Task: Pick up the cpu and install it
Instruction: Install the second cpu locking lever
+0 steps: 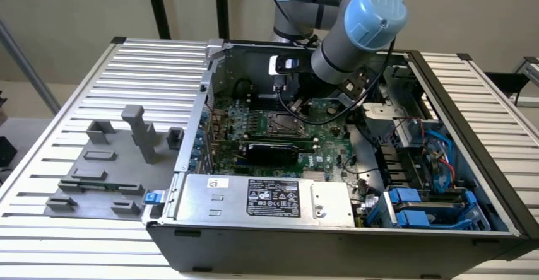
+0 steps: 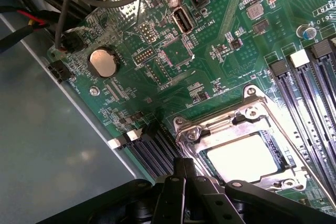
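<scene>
pincer (image 2: 185, 169) closed, just beside cpu (image 2: 242, 157), cpu seated in socket (image 2: 247, 109)

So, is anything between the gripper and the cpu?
Nothing visible. The shut gripper hangs close by the socket, and the cpu lies bare inside the frame, with no cable or cover over it.
</scene>
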Robot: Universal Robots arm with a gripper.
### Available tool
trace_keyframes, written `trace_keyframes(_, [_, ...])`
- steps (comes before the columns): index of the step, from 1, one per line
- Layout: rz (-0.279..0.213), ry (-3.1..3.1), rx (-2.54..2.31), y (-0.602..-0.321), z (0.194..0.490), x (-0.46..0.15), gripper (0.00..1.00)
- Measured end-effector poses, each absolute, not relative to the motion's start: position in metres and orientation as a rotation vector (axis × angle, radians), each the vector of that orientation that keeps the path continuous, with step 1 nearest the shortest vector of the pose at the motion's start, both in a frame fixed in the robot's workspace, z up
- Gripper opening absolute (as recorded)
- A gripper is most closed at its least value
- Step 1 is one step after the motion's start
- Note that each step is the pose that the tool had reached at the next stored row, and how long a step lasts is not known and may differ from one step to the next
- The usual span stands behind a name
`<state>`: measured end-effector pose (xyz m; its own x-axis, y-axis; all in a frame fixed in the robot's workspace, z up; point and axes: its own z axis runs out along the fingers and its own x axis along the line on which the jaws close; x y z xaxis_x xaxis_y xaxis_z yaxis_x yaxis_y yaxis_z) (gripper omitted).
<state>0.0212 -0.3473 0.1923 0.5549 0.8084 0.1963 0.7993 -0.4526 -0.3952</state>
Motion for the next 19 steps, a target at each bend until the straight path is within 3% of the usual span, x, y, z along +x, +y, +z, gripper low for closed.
trace_keyframes(19, [0.028, -1.3, -2.35, -0.404, 0.22, 0.015, 0.11])
